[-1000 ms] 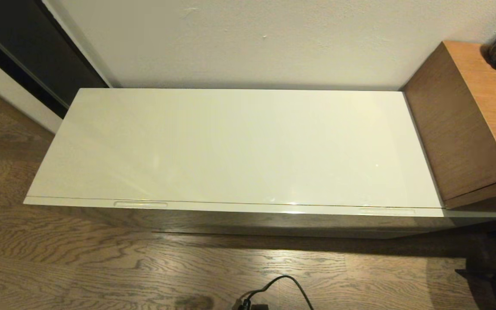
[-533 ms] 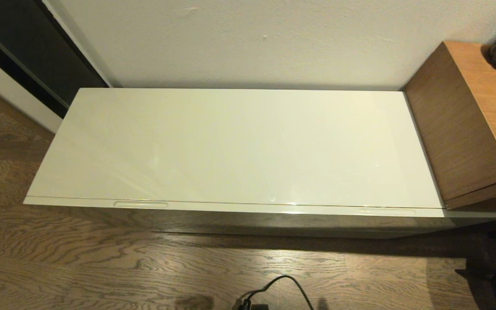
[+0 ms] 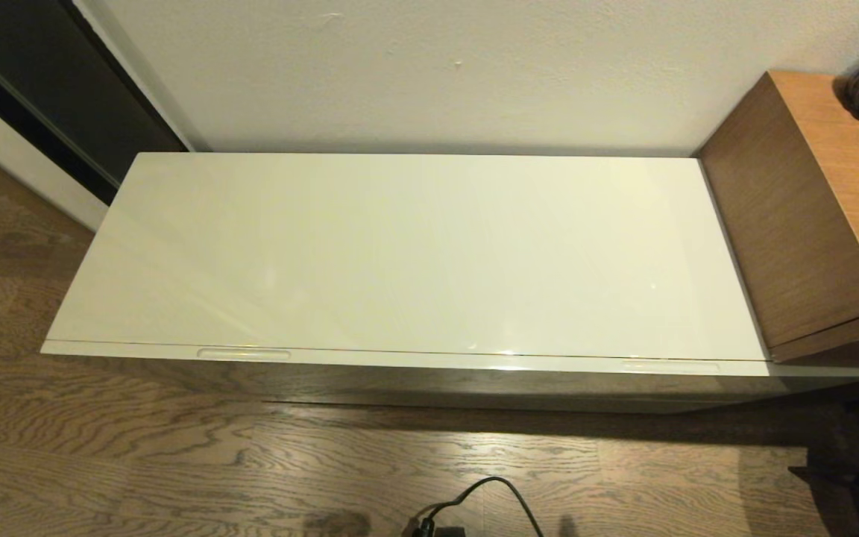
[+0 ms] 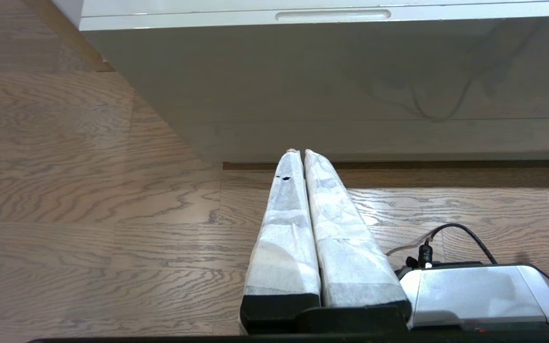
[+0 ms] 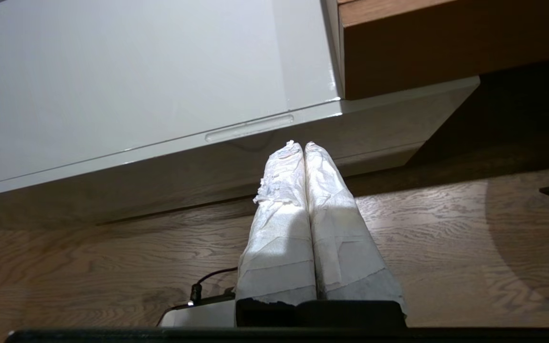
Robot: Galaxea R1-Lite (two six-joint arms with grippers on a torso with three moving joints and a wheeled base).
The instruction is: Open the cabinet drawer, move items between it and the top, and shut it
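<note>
Two oblong handle slots, the left handle slot (image 3: pixel 243 353) and the right handle slot (image 3: pixel 669 366), mark the near edge of the closed cabinet drawer (image 3: pixel 414 359), which sits flush under the glossy cream top (image 3: pixel 414 253). The left gripper (image 4: pixel 298 153) hangs low over the wooden floor (image 3: pixel 139 462) before the cabinet front, jaws pressed together on nothing. The right gripper (image 5: pixel 298 144), jaws likewise together and empty, points toward the right handle slot, near the brown wooden unit (image 3: pixel 810 209).
</note>
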